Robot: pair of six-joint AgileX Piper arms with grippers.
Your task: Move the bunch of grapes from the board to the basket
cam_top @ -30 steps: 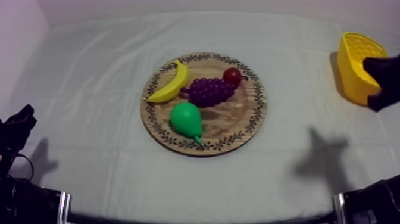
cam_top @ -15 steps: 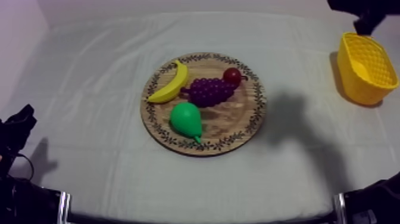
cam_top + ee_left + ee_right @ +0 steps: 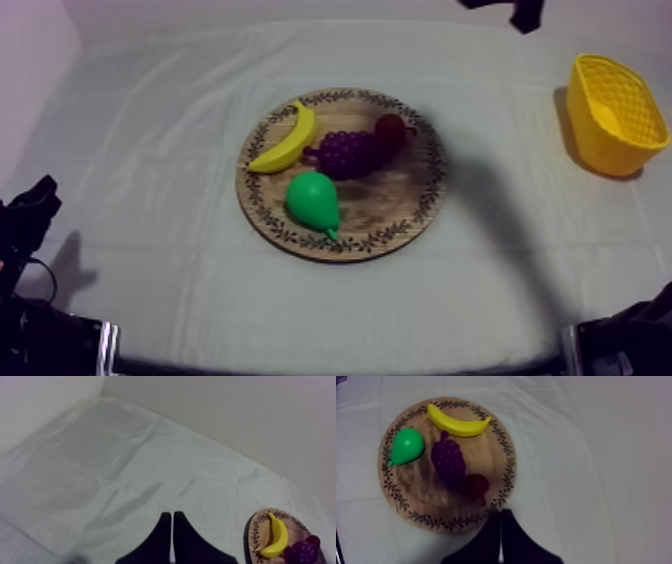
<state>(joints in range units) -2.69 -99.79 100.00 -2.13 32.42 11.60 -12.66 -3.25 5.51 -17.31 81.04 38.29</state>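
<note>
While viewed from above: bunch of grapes [image 3: 348, 153] on wooden board [image 3: 400, 235], just beside banana [image 3: 285, 140], touching small red fruit [image 3: 390, 130]; yellow basket [image 3: 610, 115] well apart from board.

Likely light, stiff, knobbly plastic; best gripped across thick middle.

Left wrist view: left claw [image 3: 171, 516] pinched to narrow wedge, empty, well apart from board.

Right wrist view: right claw [image 3: 500, 512] likewise narrow, empty, poised high by board's rim, looking down.

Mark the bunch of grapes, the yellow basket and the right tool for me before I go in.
bunch of grapes [image 3: 448, 461], right wrist view, middle of the purple cluster.
yellow basket [image 3: 588, 138], top view, outer side wall.
right tool [image 3: 501, 514], right wrist view, between its shut fingertips.
</note>
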